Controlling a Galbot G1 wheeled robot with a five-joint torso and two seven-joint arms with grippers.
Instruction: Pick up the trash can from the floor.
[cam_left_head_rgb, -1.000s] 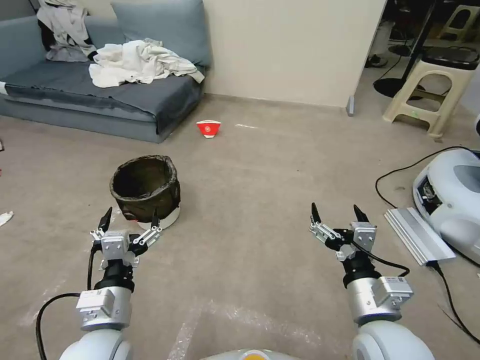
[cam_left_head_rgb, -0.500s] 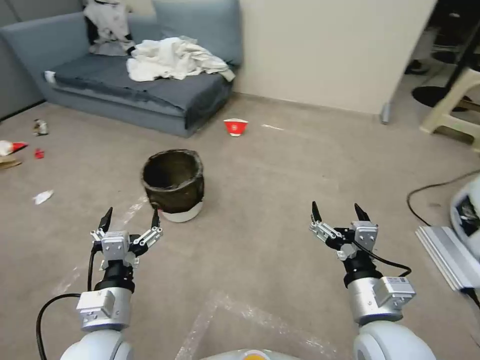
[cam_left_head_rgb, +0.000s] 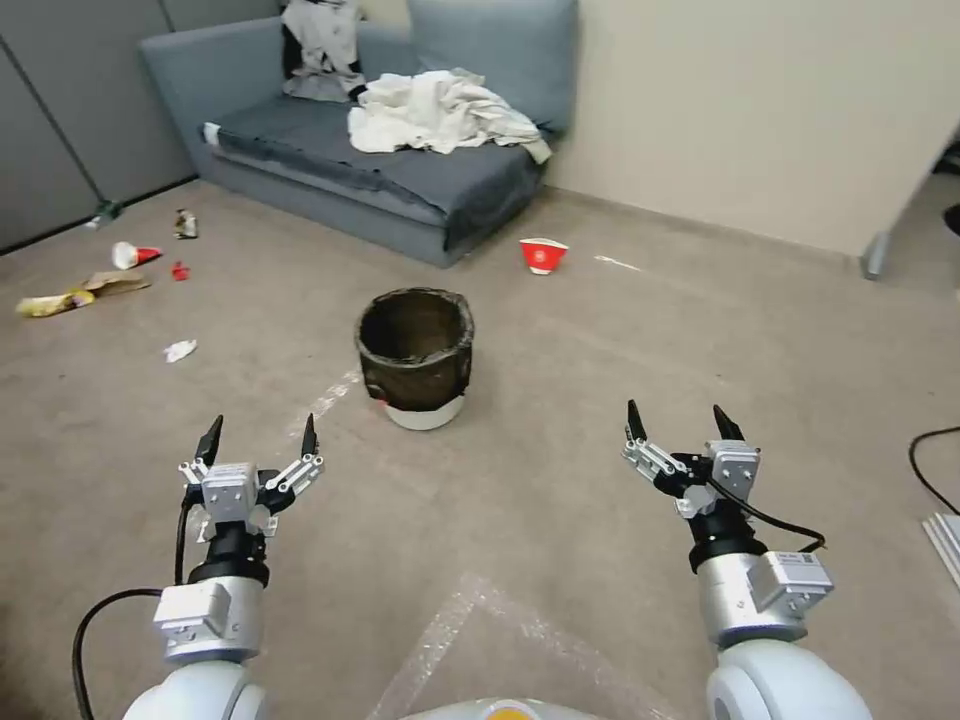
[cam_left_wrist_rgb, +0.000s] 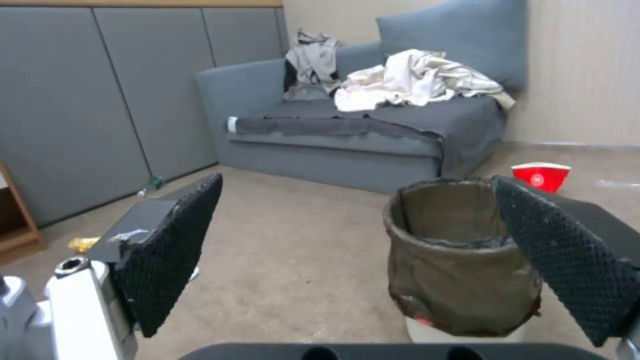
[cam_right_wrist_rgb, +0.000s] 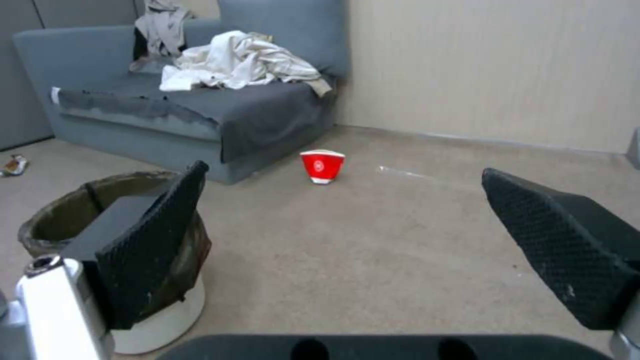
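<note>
**2 open grippers, 1 trash can on the floor**

In the head view both arms reach forward from the bottom of the frame. The left gripper (cam_left_head_rgb: 258, 441) is at the lower left, with its 2 dark fingers spread wide and nothing between them. The right gripper (cam_left_head_rgb: 679, 425) is at the lower right, and its fingers are spread wide too, holding nothing. Both hang above the floor (cam_left_head_rgb: 560, 520) and touch no things.

The trash can (cam_left_head_rgb: 415, 352) stands upright on the floor near the middle of the frame, up and to the right of the left gripper and well apart from both grippers. A dark bag is folded over its rim and hangs down its side, and the white bottom peeks out below. The inside looks dark, and I cannot tell if anything is in it.

In the left wrist view the trash can (cam_left_wrist_rgb: 460, 260) sits at the lower right, just past the right-hand finger. In the right wrist view the trash can (cam_right_wrist_rgb: 73, 210) is at the lower left, partly behind a finger.

A small red cup (cam_left_head_rgb: 543, 255) stands on the floor farther back, near the grey sofa (cam_left_head_rgb: 300, 160) at the top of the frame
</note>
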